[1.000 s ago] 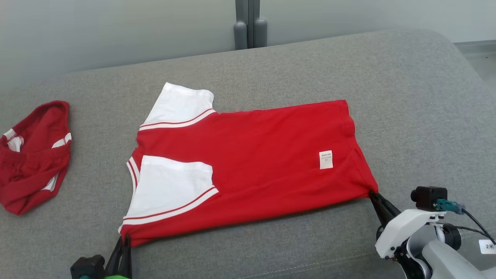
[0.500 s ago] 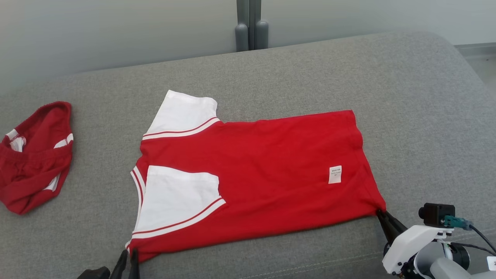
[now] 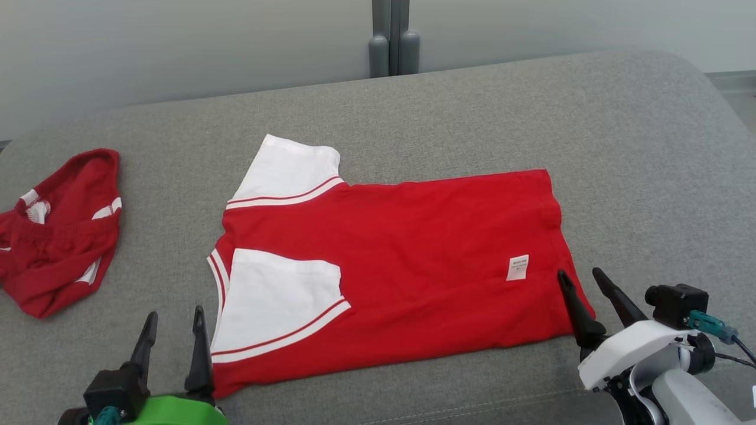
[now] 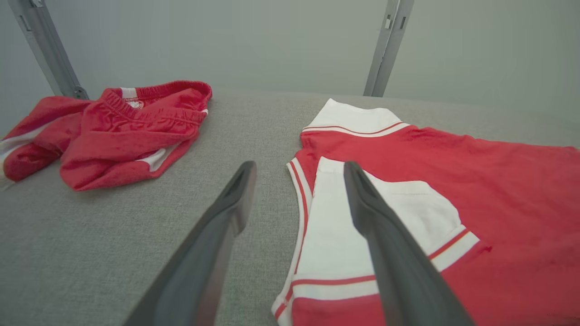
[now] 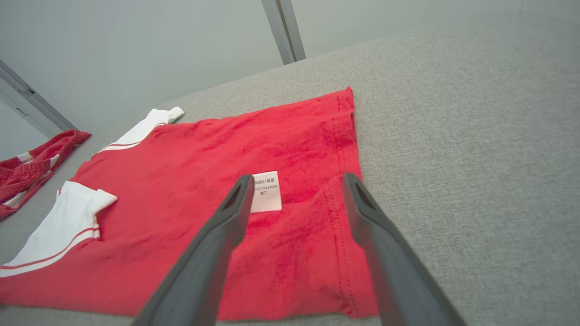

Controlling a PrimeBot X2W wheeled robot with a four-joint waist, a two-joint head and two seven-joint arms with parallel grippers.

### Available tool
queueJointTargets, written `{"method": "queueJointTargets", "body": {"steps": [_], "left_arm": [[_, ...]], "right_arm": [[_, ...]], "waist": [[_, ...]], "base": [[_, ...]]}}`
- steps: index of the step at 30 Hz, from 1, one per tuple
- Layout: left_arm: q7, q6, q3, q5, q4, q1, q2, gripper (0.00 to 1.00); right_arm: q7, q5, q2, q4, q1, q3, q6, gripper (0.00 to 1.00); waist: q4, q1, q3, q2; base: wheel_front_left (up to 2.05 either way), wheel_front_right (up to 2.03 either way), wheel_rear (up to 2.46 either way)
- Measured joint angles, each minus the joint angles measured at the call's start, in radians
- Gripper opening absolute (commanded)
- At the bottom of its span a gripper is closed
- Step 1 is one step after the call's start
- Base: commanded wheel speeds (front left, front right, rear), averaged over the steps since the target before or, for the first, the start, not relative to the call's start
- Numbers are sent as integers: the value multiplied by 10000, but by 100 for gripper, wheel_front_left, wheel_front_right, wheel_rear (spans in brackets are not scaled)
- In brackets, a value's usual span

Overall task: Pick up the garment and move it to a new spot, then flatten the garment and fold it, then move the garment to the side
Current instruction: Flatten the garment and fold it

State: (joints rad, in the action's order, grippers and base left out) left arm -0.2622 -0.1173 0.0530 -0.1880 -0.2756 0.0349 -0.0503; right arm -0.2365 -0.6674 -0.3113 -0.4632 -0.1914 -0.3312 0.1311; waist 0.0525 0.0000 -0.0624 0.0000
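Note:
The garment (image 3: 401, 260) is a red T-shirt with white sleeves and a small white label, lying flat on the grey cushion, neck end to the left, with its near side and near sleeve turned over onto the body. My left gripper (image 3: 174, 321) stands open just off its lower left corner, nothing between the fingers; the left wrist view shows the gripper (image 4: 299, 170) over the shirt's (image 4: 453, 190) neck edge. My right gripper (image 3: 582, 274) is open above the lower right hem corner, and in the right wrist view the gripper (image 5: 297, 181) frames the shirt's (image 5: 204, 181) label and hem.
A second crumpled red garment with white trim (image 3: 56, 230) lies at the left edge of the cushion (image 3: 638, 177). Grey posts (image 3: 393, 38) stand against the wall behind. The cushion's front edge runs just below both grippers.
Both grippers have opened and let go of the shirt's near corners, lifting slightly off them. The shirt now lies free. The head camera has shifted a little.

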Motion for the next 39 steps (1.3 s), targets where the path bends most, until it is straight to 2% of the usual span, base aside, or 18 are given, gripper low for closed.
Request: {"method": "queueJointTargets", "body": {"steps": [3, 7, 12, 22, 32, 39], "left_arm": [[-2, 146, -148, 98, 773, -2, -2, 100], [0, 267, -491, 410, 1141, -150, 2, 100], [0, 115, -1022, 957, 1168, -1155, -81, 100], [188, -102, -2036, 1331, 0, -4243, -1776, 100], [1080, -117, -2871, -311, -1279, -7207, -3457, 100], [1835, -119, -3645, -1197, -2525, -8775, -4403, 100]], "right_arm": [[-150, 437, 151, 374, 8, 194, 0, 100], [-234, 1058, 430, 798, 32, 598, -2, 100], [-263, 1528, 894, 1346, 118, 1007, -2, 100], [-263, 1981, 1463, 1593, -430, 855, -2, 100], [-265, 1965, 1904, 1747, -1179, 698, -2, 100], [-265, 1956, 2102, 1975, -1593, 648, -2, 100]], "waist": [[-27, 0, -43, 0], [-63, 0, -122, 0], [-61, 0, -254, 0], [575, 0, -753, 0], [1468, 0, -1727, 0], [2077, 1, -2584, 0]], "base": [[0, 0, 0], [0, 0, 0], [0, 0, 0], [0, 0, 0], [0, 0, 0], [0, 0, 0]]}}
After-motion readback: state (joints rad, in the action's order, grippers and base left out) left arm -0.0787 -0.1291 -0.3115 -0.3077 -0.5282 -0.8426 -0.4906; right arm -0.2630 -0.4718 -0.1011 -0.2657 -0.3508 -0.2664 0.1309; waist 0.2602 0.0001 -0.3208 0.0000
